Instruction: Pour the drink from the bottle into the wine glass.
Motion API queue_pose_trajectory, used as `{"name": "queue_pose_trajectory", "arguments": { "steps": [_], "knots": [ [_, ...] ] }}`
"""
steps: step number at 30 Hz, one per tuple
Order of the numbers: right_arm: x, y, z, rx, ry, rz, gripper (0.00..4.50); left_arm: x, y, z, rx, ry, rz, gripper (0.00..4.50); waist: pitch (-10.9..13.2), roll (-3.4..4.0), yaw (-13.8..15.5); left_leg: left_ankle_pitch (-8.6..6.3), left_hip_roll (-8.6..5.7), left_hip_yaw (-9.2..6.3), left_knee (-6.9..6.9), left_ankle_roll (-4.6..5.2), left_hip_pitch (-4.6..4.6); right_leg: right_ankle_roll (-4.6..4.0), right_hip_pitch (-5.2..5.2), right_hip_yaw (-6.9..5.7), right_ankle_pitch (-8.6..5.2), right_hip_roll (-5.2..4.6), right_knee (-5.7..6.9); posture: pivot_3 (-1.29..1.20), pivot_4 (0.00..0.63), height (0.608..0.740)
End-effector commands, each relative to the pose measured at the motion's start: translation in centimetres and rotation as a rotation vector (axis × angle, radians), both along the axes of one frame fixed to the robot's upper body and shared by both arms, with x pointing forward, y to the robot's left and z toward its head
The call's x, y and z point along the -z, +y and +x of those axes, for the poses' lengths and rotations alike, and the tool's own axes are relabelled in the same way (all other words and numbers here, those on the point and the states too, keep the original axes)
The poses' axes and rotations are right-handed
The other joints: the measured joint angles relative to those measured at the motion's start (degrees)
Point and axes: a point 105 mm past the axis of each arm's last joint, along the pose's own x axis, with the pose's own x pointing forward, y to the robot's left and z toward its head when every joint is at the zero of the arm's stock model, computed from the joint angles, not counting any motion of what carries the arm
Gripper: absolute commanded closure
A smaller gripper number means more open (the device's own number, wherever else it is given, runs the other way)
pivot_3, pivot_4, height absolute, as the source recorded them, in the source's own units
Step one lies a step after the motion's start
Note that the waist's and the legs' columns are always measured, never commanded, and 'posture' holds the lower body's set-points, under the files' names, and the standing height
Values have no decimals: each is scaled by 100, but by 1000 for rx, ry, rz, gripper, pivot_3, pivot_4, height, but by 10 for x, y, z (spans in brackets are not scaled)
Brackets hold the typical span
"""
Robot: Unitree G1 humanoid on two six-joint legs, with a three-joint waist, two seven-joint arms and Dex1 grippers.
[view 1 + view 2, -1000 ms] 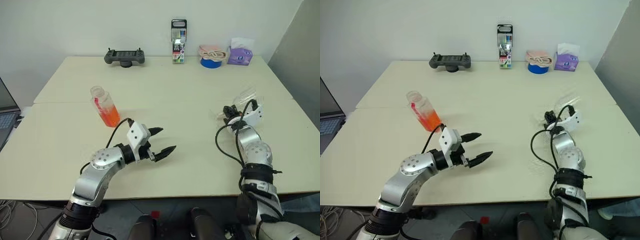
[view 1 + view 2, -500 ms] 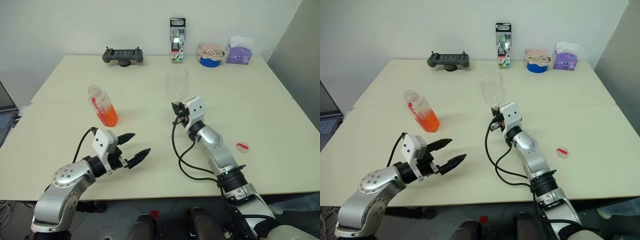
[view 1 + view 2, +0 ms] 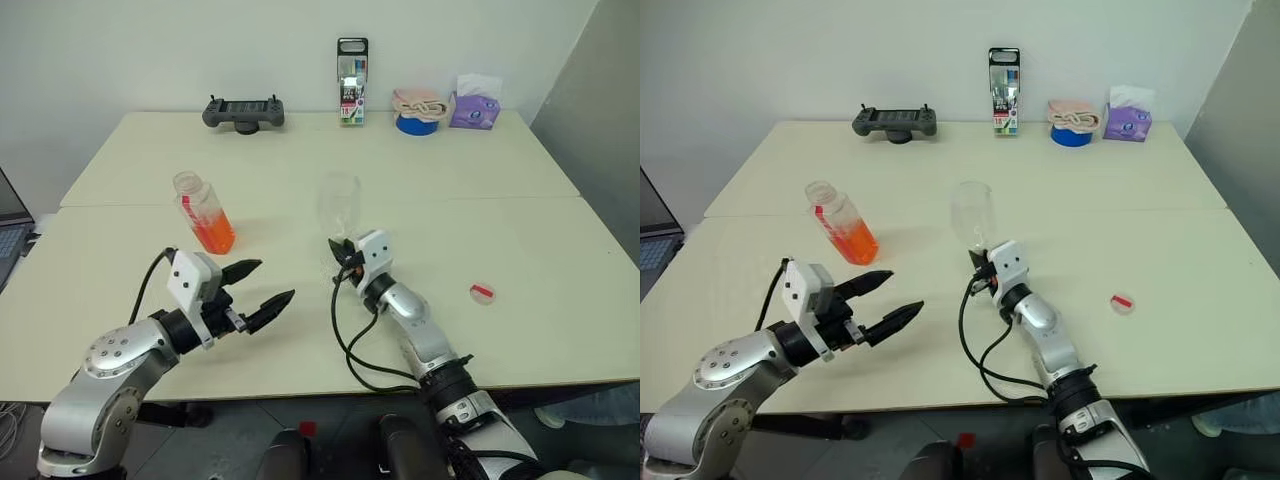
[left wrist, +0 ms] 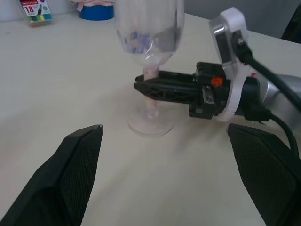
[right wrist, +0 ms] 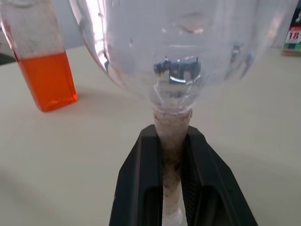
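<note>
The right gripper (image 5: pixel 171 165) is clamped on the stem of the wine glass (image 3: pixel 339 205), which is held upright with its foot on the table (image 3: pixel 520 240), as seen in the left wrist view. Since a second ago the glass has been carried from the table's right side, where it was tilted, to the centre, and has been righted. The left gripper (image 3: pixel 258 285) is held with its jaws spread wide and empty, having been drawn back toward eight o'clock of the glass. The bottle (image 3: pixel 203 212) stands at about nine o'clock of the glass, well apart, uncapped, with the drink (image 3: pixel 214 232) filling its lower part. A small red cap (image 3: pixel 482 292) lies at four o'clock of the glass. The glass is judged ready for pouring; the bottle is yet to be grasped.
</note>
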Motion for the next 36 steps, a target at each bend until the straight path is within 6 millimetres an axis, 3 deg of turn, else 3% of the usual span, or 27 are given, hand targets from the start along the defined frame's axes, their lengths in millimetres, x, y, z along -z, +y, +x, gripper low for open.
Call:
{"name": "queue_pose_trajectory", "arguments": {
  "steps": [1,9,13,23,26,30,36],
  "knots": [
    [0,9,-1,-1,-51,-28,4284,-6,-3,1,11,-35,11,0,-1,-1,-6,0,0,2,0,0,0,0,0,3,0,0,0,0,150,740],
    [28,11,-8,-47,-7,-93,4284,-5,2,4,-9,-39,27,0,-3,-4,-48,0,0,0,0,0,6,0,3,2,0,0,4,0,150,740],
    [31,8,-9,-54,-5,-110,4284,-3,5,5,-24,-38,30,0,-4,-4,-54,0,0,0,-1,0,8,0,4,1,0,0,3,0,150,740],
    [23,-2,-1,-37,-18,-133,844,2,23,20,-148,-78,14,0,-5,-7,-48,0,-1,-2,1,0,5,0,4,0,0,-2,2,0,150,740],
    [21,-7,-4,-56,-18,-155,844,4,36,25,-224,-116,21,0,-5,-7,-45,0,-2,-2,1,0,4,0,3,0,0,-2,2,0,150,740],
    [16,-33,-21,-84,-15,-205,844,10,73,29,-449,-200,42,0,-5,-7,1,-1,-3,-1,-2,-2,2,0,2,1,0,-7,-3,0,150,740],
    [-27,-91,-55,-129,-14,-293,844,13,92,26,-601,-254,37,0,-3,-9,68,-4,-8,0,10,-8,-7,3,2,1,0,-14,-6,0,150,740]
  ]
}}
